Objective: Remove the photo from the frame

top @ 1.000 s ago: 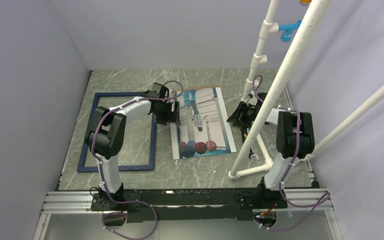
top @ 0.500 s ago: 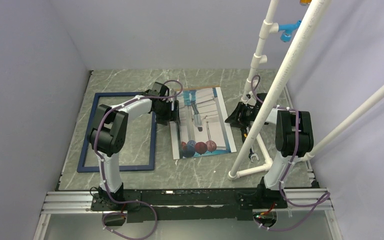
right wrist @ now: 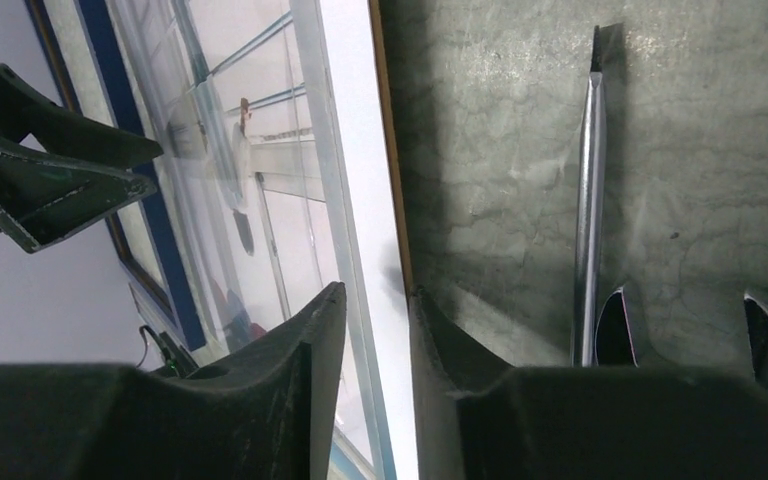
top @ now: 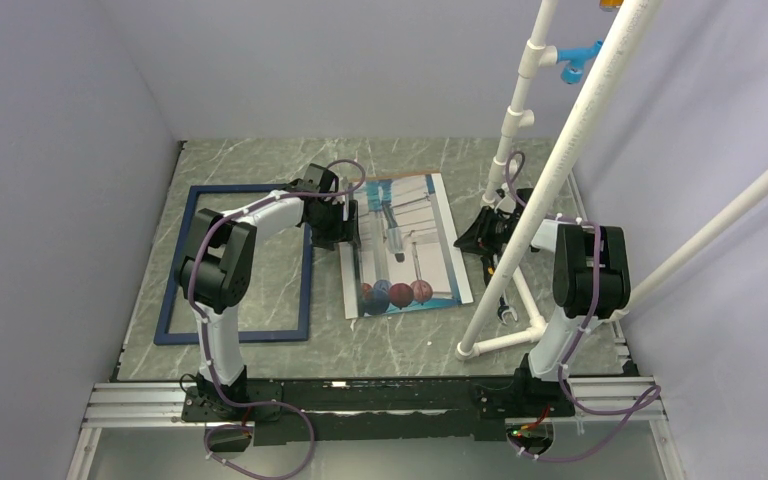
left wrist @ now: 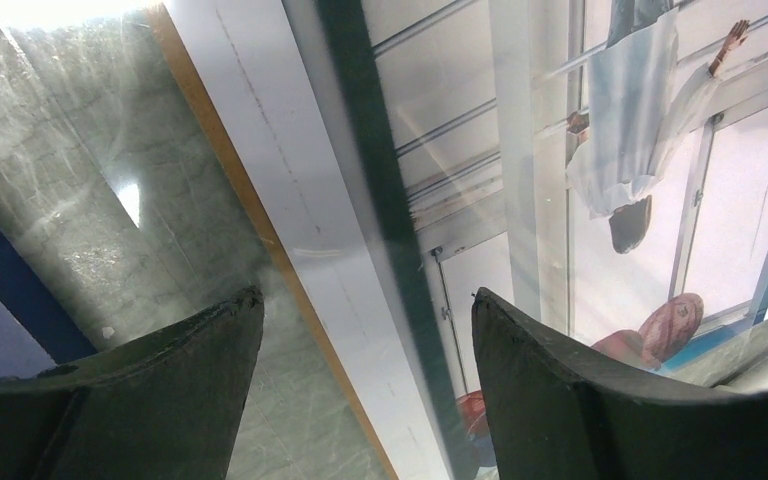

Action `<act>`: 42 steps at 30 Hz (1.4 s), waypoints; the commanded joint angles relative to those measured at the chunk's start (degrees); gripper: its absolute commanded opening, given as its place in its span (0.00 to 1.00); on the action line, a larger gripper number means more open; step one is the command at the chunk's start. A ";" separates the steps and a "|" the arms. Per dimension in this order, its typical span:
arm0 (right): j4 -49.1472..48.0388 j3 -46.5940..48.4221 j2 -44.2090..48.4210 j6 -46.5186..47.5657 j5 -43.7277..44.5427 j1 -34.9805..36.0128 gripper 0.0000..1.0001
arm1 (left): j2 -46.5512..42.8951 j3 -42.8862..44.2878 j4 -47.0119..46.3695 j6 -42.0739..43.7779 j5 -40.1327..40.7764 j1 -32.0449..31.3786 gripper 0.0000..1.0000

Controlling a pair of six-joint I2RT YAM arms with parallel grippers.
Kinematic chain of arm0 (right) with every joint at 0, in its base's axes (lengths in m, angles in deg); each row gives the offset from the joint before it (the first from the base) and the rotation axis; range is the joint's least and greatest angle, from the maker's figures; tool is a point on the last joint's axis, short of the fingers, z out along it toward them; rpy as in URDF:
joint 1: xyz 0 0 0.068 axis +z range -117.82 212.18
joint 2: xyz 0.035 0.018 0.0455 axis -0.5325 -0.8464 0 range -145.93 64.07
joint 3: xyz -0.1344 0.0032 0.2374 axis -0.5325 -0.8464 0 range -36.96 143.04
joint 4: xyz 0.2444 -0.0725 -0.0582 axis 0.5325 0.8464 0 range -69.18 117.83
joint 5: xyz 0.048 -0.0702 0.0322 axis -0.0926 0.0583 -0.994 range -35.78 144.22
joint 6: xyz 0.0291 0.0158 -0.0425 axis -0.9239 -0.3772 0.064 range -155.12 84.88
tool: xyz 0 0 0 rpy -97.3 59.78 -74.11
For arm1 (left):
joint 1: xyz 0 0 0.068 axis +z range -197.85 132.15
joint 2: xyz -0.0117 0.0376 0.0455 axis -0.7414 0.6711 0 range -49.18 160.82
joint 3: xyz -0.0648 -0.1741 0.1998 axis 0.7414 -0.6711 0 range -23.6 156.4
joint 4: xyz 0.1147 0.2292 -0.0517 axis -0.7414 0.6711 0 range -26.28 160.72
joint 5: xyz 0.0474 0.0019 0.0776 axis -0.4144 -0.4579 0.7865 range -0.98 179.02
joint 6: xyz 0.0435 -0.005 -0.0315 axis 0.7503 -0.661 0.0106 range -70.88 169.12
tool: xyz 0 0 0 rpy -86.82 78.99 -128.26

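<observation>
The photo (top: 405, 250) lies face up on the marble table, outside the navy frame (top: 175, 270), which lies flat to its left. A clear sheet's edge (left wrist: 380, 200) runs over the print. My left gripper (top: 348, 228) is at the photo's left edge. In the left wrist view it (left wrist: 365, 300) stands open, astride the brown-edged white border (left wrist: 290, 200). My right gripper (top: 468, 240) is at the photo's right edge. In the right wrist view it (right wrist: 377, 292) has a narrow gap between its jaws, and the white border (right wrist: 360, 150) runs through that gap.
A white pipe stand (top: 520, 310) rises on the right, close to my right arm. A thin metal tool (right wrist: 588, 200) lies on the table just right of my right fingers. Grey walls close in the table on three sides.
My right gripper's jaws have drawn closer together at the photo's right edge. The left gripper, photo and frame have barely moved.
</observation>
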 commanded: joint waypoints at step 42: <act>10.31 -13.18 13.97 0.89 3.45 -0.46 0.48 | -36.43 -30.26 -6.07 -3.49 9.31 -7.05 0.87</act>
